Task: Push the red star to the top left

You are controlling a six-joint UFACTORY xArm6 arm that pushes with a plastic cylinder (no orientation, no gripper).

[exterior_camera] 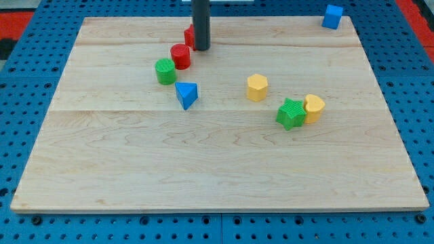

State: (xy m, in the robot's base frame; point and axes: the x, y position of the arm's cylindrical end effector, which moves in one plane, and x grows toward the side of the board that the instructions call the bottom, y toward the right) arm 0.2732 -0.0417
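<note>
The red star (pixel 189 36) lies near the view's top, left of centre, mostly hidden behind my rod; only its left edge shows. My tip (pixel 201 49) rests on the board just right of and touching or nearly touching the star. A red cylinder (pixel 180 55) sits just below-left of the star, with a green cylinder (pixel 165 70) below-left of that.
A blue triangular block (pixel 187 94) lies below the green cylinder. A yellow hexagonal block (pixel 257 87) is at centre. A green star (pixel 291 113) touches a yellow block (pixel 314 108) at right. A blue cube (pixel 332 16) sits at the wooden board's (pixel 217 169) top right edge.
</note>
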